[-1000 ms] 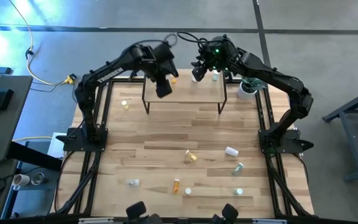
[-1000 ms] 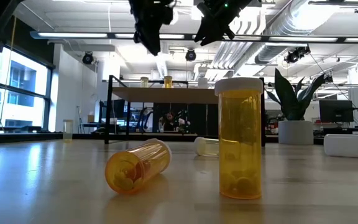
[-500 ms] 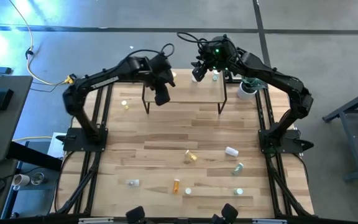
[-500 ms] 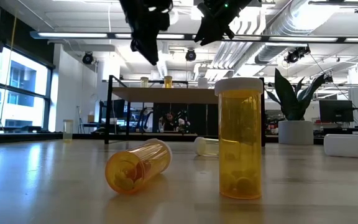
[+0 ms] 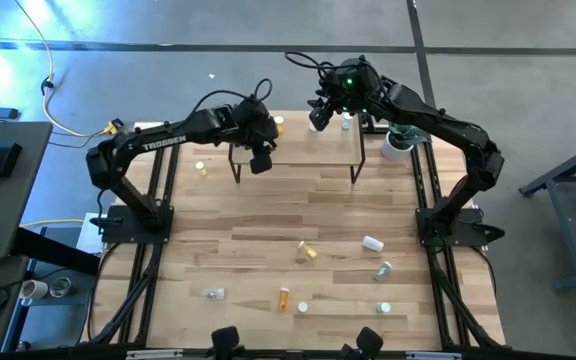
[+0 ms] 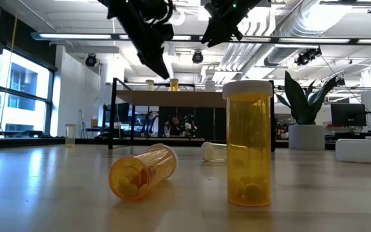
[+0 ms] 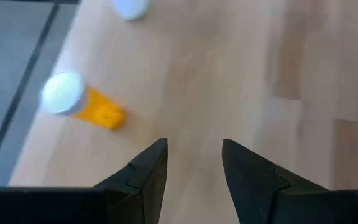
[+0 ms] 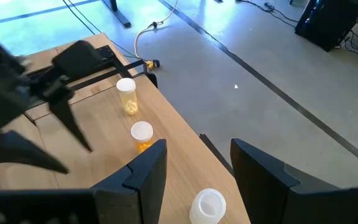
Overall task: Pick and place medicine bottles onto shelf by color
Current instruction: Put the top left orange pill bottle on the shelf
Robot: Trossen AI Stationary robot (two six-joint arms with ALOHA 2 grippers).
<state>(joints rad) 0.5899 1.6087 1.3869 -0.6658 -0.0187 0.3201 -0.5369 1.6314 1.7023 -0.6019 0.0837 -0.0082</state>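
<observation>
The shelf [image 5: 298, 147] stands at the table's far middle; it also shows in the low view [image 6: 172, 96]. On it stand a pale yellow bottle [image 8: 127, 94], an orange bottle [image 8: 142, 134] and a white bottle [image 8: 209, 206]. My left gripper [image 5: 260, 156] is open and empty above the shelf's front left part, with the orange bottle [image 7: 79, 104] ahead of its fingers [image 7: 193, 149]. My right gripper [image 5: 318, 115] is open and empty above the shelf's far edge [image 8: 197, 152]. Several more bottles lie or stand on the near half of the table [image 5: 307, 252].
Near the low camera an orange bottle [image 6: 248, 145] stands upright and another [image 6: 142, 171] lies on its side. A white bottle [image 5: 372, 243], a greenish one [image 5: 383, 269] and an orange one [image 5: 284, 297] lie toward the near edge. A white pot [image 5: 398, 141] stands by the shelf's right end.
My left gripper has stayed over the shelf and gone a little lower, its arm swinging out to the left. My right gripper has kept still. No bottle has moved.
</observation>
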